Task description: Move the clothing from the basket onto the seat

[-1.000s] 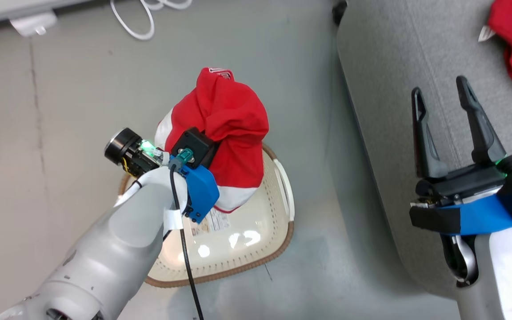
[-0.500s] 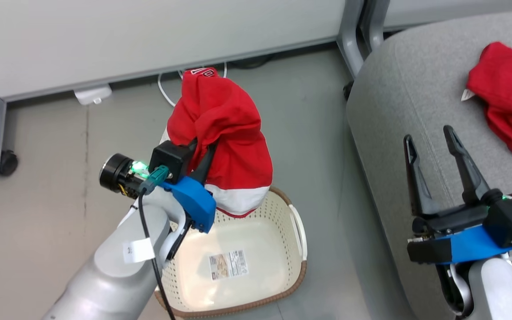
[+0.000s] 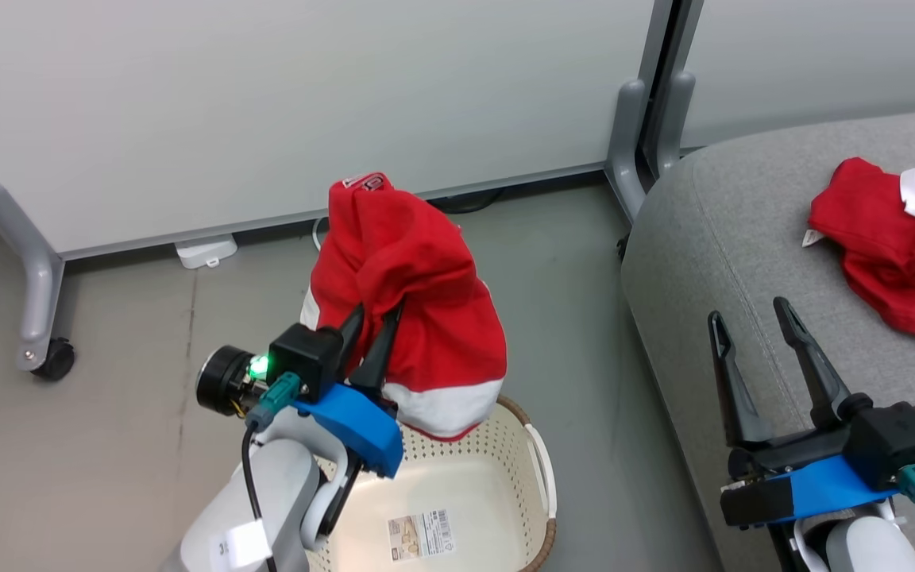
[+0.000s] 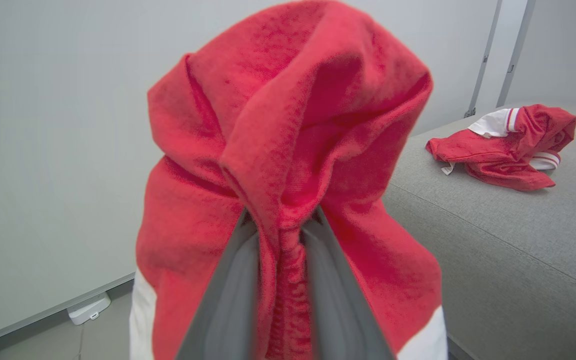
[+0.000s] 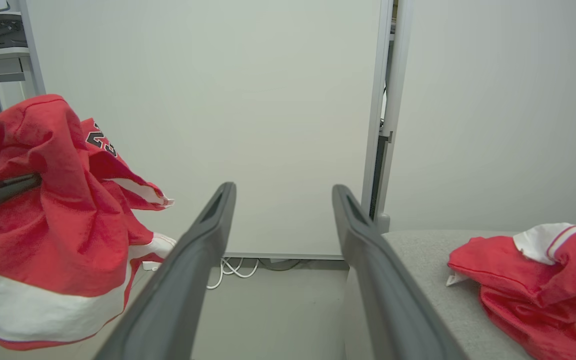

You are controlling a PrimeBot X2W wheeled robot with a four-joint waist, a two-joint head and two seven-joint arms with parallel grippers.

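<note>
Left claw [image 3: 376,318] clamped on a red garment [image 3: 418,270], which hangs above the basket [image 3: 535,453]. Right claw [image 3: 747,310] stands apart over the near part of the seat [image 3: 704,230]. A second garment [image 3: 874,238] lies further right on it.

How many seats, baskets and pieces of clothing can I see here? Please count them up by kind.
Seat: 1
Basket: 1
Red garments: 2, the held garment and the garment on the seat
Total: 4

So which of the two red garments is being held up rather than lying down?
The lifted garment, pinched in the left pincer and hanging over the basket; the other garment lies crumpled on the grey seat.
</note>
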